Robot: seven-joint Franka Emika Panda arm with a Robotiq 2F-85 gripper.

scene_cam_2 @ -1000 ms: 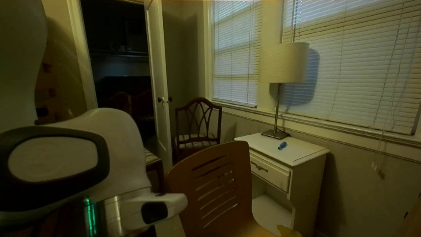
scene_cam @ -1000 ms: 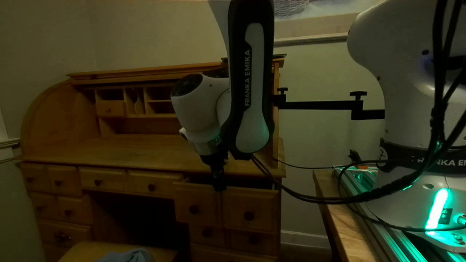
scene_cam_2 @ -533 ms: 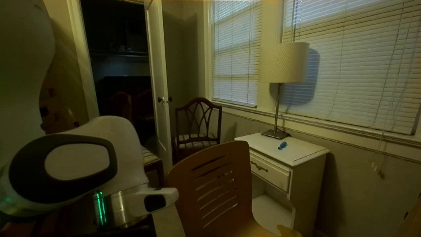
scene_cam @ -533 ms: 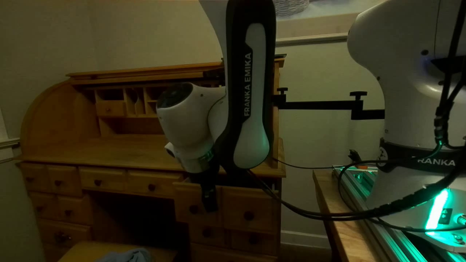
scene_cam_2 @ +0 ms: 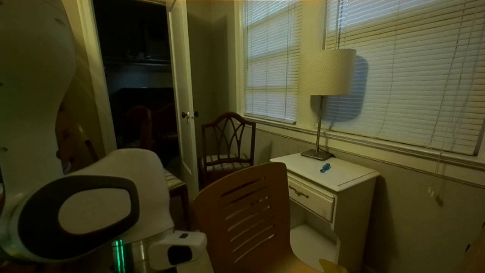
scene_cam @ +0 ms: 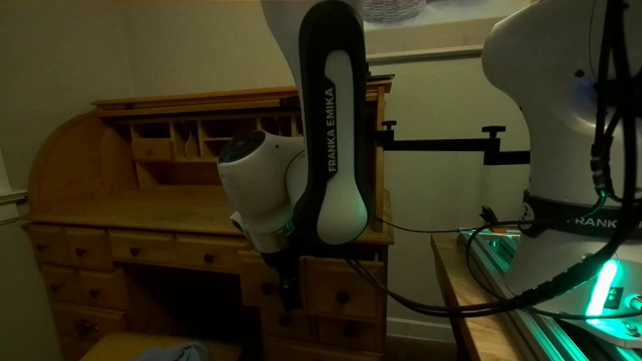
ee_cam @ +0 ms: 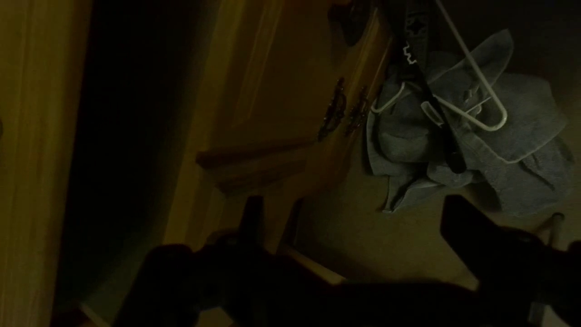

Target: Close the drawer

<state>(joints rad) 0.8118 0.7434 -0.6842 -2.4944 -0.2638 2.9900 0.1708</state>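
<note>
Drawer (scene_cam: 321, 283) of honey-brown wood, wide, two-panelled and small-knobbed, is jutting out near the lower centre of an exterior view; a dark gap is showing between its top edge and the overhang of the honey-brown wooden roll-top desk (scene_cam: 170, 208); the black two-fingered gripper (scene_cam: 292, 302) is hanging from the white-and-black jointed robot arm (scene_cam: 345, 210), pointing downward and overlapping the drawer front just left of its middle; whether it is touching the wood, one cannot tell; in the wrist view the gripper is appearing released, its dark fingers (ee_cam: 463, 222) standing well apart along the bottom of the frame; a crumpled grey-blue cloth (ee_cam: 522, 136) is lying at upper right there, and ornate dark metal handles (ee_cam: 333, 111) are showing near the upper centre; in an exterior view a slot-backed tan wooden chair (scene_cam_2: 214, 216) is standing at lower centre; partly behind it, to the right, a white wooden nightstand (scene_cam_2: 355, 216) is bearing a pale-shaded metal table lamp (scene_cam_2: 327, 74) and a small bright-blue object (scene_cam_2: 325, 167).
</note>
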